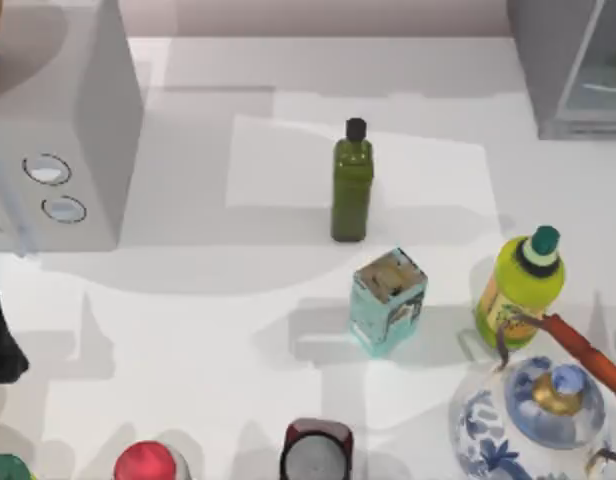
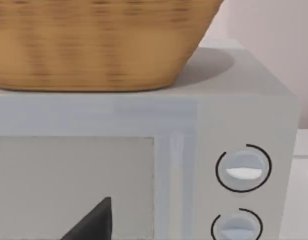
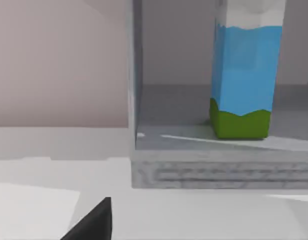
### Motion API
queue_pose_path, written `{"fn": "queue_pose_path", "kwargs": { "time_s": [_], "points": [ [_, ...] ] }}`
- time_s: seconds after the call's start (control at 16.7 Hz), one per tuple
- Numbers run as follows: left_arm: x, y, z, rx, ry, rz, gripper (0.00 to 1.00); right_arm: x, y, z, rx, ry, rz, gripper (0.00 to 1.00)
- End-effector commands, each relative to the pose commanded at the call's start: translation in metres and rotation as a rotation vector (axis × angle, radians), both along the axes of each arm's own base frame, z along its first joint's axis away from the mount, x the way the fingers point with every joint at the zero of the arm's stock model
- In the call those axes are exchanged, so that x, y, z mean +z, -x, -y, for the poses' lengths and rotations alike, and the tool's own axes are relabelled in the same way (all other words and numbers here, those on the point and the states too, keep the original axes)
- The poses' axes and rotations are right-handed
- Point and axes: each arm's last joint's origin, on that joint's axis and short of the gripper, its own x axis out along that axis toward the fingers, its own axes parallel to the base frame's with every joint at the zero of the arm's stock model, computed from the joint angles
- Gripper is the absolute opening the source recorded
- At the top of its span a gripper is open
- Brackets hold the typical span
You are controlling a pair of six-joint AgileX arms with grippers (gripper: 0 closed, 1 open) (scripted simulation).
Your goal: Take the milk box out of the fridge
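The milk box (image 3: 246,75) stands upright inside the fridge (image 3: 219,170), on its grey floor, with a white top, blue sides and a green band low down. The fridge's front is open toward the right wrist camera. From above, the fridge (image 1: 573,70) sits at the table's far right corner. A dark piece of my right gripper (image 3: 91,225) shows low in the right wrist view, short of the fridge and apart from the carton. My left arm (image 1: 3,330) rests at the table's left edge, and my left gripper (image 2: 91,222) faces the white appliance.
A white appliance with two dials (image 1: 58,120) stands far left, with a wicker basket (image 2: 94,45) on top. Mid-table stand a green bottle (image 1: 352,185) and a small teal box (image 1: 388,298), with a yellow bottle (image 1: 520,285) at the right and a blue-white teapot (image 1: 533,415) at the front right. Small items (image 1: 148,462) line the front edge.
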Motion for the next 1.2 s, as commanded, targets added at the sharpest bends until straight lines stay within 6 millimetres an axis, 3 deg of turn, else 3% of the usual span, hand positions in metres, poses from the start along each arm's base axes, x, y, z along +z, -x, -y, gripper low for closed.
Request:
{"fn": "queue_pose_path", "kwargs": {
  "time_s": [0.42,0.72,1.2],
  "points": [
    [0.0,0.0,0.0,0.0,0.0,0.0,1.0,0.012,-0.008,0.005,-0.002,0.007,0.031,1.0],
    [0.0,0.0,0.0,0.0,0.0,0.0,1.0,0.021,-0.037,0.02,-0.003,0.017,0.042,1.0],
    [0.0,0.0,0.0,0.0,0.0,0.0,1.0,-0.022,-0.085,0.066,-0.002,-0.024,-0.062,1.0]
  ]
}}
